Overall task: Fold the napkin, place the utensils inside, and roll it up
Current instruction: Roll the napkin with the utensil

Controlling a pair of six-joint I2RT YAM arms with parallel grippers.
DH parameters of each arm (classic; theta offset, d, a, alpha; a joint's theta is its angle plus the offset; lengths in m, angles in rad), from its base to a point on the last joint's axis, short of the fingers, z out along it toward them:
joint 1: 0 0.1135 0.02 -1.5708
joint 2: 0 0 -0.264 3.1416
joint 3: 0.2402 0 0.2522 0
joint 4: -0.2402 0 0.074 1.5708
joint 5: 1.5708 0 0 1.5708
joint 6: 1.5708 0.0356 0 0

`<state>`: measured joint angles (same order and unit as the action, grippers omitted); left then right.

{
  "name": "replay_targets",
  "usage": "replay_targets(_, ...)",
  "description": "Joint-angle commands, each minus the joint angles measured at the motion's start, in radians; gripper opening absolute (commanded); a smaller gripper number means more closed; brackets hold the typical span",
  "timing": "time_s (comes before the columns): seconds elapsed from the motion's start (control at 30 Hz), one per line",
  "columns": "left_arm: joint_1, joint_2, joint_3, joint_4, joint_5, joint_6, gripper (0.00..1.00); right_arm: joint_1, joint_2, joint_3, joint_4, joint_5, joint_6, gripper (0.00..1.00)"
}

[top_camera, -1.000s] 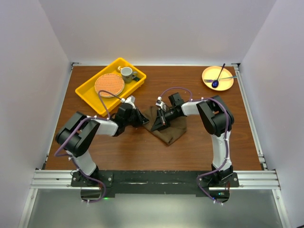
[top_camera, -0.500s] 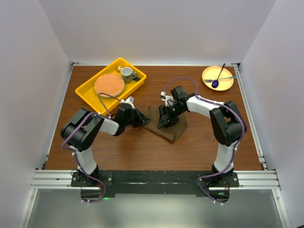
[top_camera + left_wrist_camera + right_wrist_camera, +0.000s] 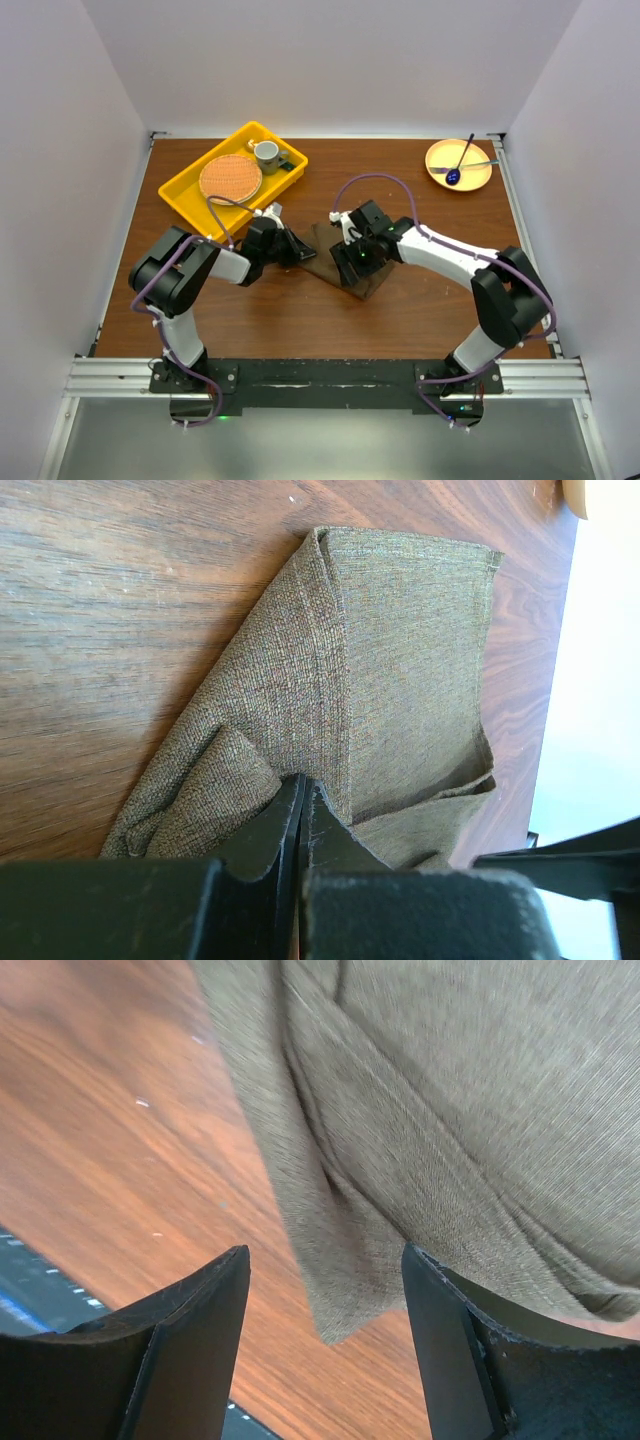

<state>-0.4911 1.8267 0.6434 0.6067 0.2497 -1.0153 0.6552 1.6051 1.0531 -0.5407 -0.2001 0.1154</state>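
The olive-brown napkin [image 3: 362, 288] lies crumpled and partly folded at the table's middle. My left gripper [image 3: 303, 252] is at its left corner. In the left wrist view the jaws [image 3: 300, 785] are shut on a pinch of the napkin [image 3: 400, 650], which bunches up beside the fingers. My right gripper [image 3: 352, 265] hovers low over the napkin's near part. Its jaws [image 3: 325, 1260] are open, and a folded corner of the napkin [image 3: 450, 1110] hangs loose between them without touching either finger. The utensils are on the yellow plate.
A yellow tray [image 3: 190, 195] at the back left holds a round orange woven mat [image 3: 230, 178] and a mug [image 3: 266, 153]. A yellow plate [image 3: 478, 178] at the back right carries a dark spoon [image 3: 462, 155] and a pale utensil.
My right gripper opened, let go of the napkin, and swung a little to the right above it. The left gripper stayed put, still shut.
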Motion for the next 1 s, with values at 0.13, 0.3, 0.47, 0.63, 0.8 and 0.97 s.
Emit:
replay_targets(0.13,0.013,0.040,-0.027,-0.208,-0.063,0.055,0.00,0.031,0.049,-0.059,0.076,0.129,0.073,0.50)
replay_targets(0.3,0.014,0.032,-0.019,-0.219,-0.058,0.064,0.00,0.021,0.068,-0.107,0.107,0.111,0.139,0.00)
replay_targets(0.47,0.025,0.034,-0.022,-0.228,-0.059,0.073,0.00,-0.086,0.160,-0.166,0.145,-0.011,0.214,0.00)
replay_targets(0.63,0.026,0.045,-0.001,-0.239,-0.053,0.092,0.00,-0.088,0.150,-0.212,0.173,-0.032,0.240,0.00)
replay_targets(0.8,0.026,0.059,0.018,-0.246,-0.049,0.090,0.00,-0.043,0.135,-0.084,0.066,0.097,0.176,0.18)
replay_targets(0.97,0.026,0.072,0.041,-0.262,-0.044,0.098,0.00,0.078,0.108,0.108,-0.086,0.243,0.110,0.50)
